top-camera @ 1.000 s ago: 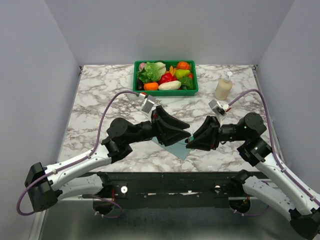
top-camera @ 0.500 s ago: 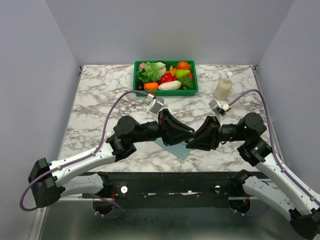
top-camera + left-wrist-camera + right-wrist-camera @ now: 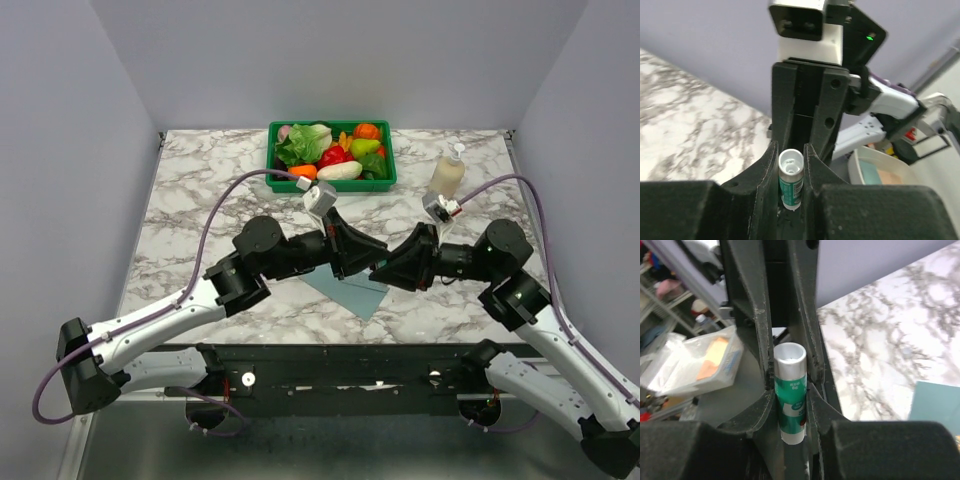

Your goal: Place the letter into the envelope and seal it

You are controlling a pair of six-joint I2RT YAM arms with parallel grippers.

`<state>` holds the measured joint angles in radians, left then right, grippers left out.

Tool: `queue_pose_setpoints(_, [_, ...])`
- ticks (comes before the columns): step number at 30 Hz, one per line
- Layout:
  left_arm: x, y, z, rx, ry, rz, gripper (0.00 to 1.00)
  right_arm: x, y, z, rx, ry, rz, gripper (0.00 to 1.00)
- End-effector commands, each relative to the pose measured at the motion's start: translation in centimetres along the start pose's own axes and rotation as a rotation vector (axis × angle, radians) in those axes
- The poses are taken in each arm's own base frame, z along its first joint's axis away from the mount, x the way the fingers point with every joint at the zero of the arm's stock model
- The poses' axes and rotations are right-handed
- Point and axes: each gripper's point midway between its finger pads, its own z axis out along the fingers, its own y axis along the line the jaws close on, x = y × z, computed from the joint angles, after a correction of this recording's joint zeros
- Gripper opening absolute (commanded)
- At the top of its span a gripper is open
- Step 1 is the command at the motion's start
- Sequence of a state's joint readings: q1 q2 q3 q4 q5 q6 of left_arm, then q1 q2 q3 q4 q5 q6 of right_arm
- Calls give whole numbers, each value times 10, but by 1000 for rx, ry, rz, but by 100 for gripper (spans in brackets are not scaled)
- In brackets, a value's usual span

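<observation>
Both my arms reach in over the middle of the marble table (image 3: 190,190), fingertips nose to nose. My right gripper (image 3: 790,405) is narrow and clamped on a glue stick (image 3: 789,365), which has a white end up and a green label. Its body is pinched between my two right fingers, both touching its sides. The stick stands roughly upright, crosswise to the fingers.

My left gripper (image 3: 791,152) comes at the same stick from the opposite side. Its jaws are narrow too, one finger on each side of the stick's white end. In the left wrist view the gaps look gone or nearly gone, and I can't tell if the left pads actually press on it. In the top view the stick is hidden between the two black sets of fingers.

The envelope (image 3: 352,295), teal, lies flat on the table right below where the grippers meet. Most of it sits on the near side of them, with one corner pointing toward my bases. Both grippers hang above it, and as far as I can see neither touches it.

At the far edge of the table is a green basket (image 3: 332,184) full of toy vegetables (image 3: 325,150), well apart from the grippers. To its right a pump bottle (image 3: 447,176) stands upright, near my right wrist. Purple cables (image 3: 207,238) loop off both wrists.
</observation>
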<state>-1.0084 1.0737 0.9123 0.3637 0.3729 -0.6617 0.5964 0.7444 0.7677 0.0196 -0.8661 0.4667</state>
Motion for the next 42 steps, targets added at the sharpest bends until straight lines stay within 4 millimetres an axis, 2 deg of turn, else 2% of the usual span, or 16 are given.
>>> queue_pose_setpoints(1, [-9, 46, -5, -325, 33, 103, 0, -18, -59, -1, 313, -58, -35, 1])
queue_pose_setpoints(4, [-19, 73, -8, -504, 6, 118, 0, -35, -86, -4, 450, -118, -66, 1])
queue_pose_setpoints(9, [-34, 95, -5, -715, -34, 174, 0, -68, -120, -13, 640, -219, -119, 1])
queue_pose_setpoints(10, [-28, 99, 3, -744, -22, 186, 0, -71, -124, -13, 658, -225, -122, 1])
queue_pose_setpoints(11, [-42, 100, 3, -794, -59, 201, 0, -79, -125, -13, 669, -238, -132, 1])
queue_pose_setpoints(17, [-53, 103, 22, -919, -89, 228, 0, -103, -136, -15, 744, -295, -161, 1])
queue_pose_setpoints(19, [-58, 97, 25, -892, -104, 217, 28, -102, -131, -13, 718, -294, -152, 1])
queue_pose_setpoints(21, [-61, 89, 26, -847, -128, 211, 56, -103, -116, -12, 659, -301, -156, 1])
queue_pose_setpoints(24, [-70, 66, 18, -717, -177, 216, 77, -91, -86, -5, 508, -266, -161, 1])
queue_pose_setpoints(25, [-78, 48, 11, -639, -197, 230, 81, -83, -79, -3, 466, -246, -157, 1])
queue_pose_setpoints(27, [-71, 42, 5, -568, -214, 239, 86, -74, -52, -2, 346, -221, -162, 1])
queue_pose_setpoints(28, [-79, 29, -5, -523, -243, 237, 86, -72, -43, -2, 311, -216, -154, 1])
queue_pose_setpoints(29, [-67, 21, -4, -444, -220, 238, 86, -66, -37, -2, 280, -203, -146, 1])
queue_pose_setpoints(31, [-70, -2, -16, -334, -247, 232, 86, -56, -14, -3, 177, -162, -145, 1])
queue_pose_setpoints(36, [-47, -49, -31, -42, -214, 227, 82, -35, 35, -7, -65, -25, -116, 1])
queue_pose_setpoints(42, [-30, -74, -33, 119, -167, 223, 74, -30, 61, -19, -146, -3, -107, 1])
